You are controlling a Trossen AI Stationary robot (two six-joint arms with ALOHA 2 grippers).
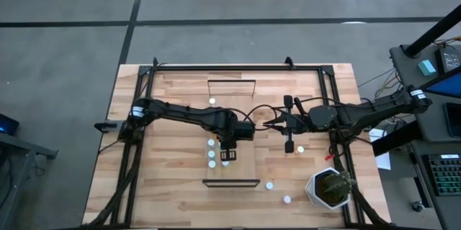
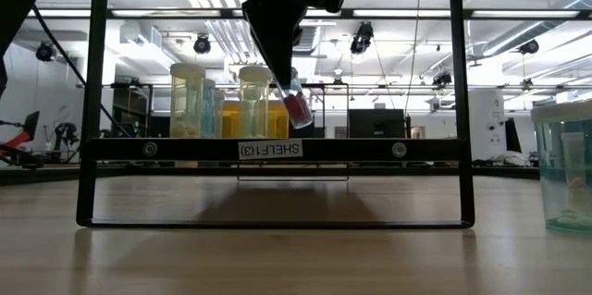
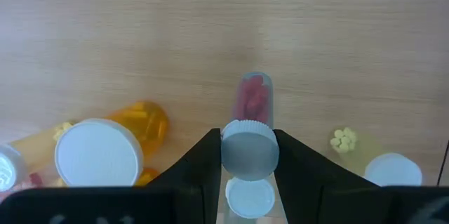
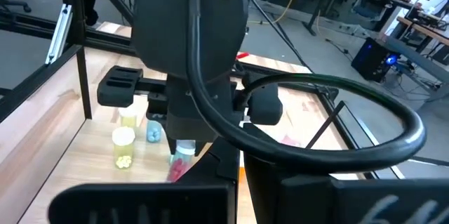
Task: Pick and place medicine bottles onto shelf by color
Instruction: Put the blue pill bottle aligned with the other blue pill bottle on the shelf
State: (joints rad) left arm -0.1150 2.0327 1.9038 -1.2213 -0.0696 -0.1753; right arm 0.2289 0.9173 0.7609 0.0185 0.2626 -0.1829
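Gripped at mid-frame in our left wrist view, the red-pill bottle (image 3: 251, 122) hangs pinched by its white cap in the left gripper (image 3: 248, 155) jaws above the shelf (image 1: 230, 133); light, rigid, slick plastic, we judge, best held just below the cap. Our right gripper (image 1: 276, 123), pressed together, waits centre-right.

Orange bottle (image 3: 105, 147) partly hidden by a white cap in left wrist view
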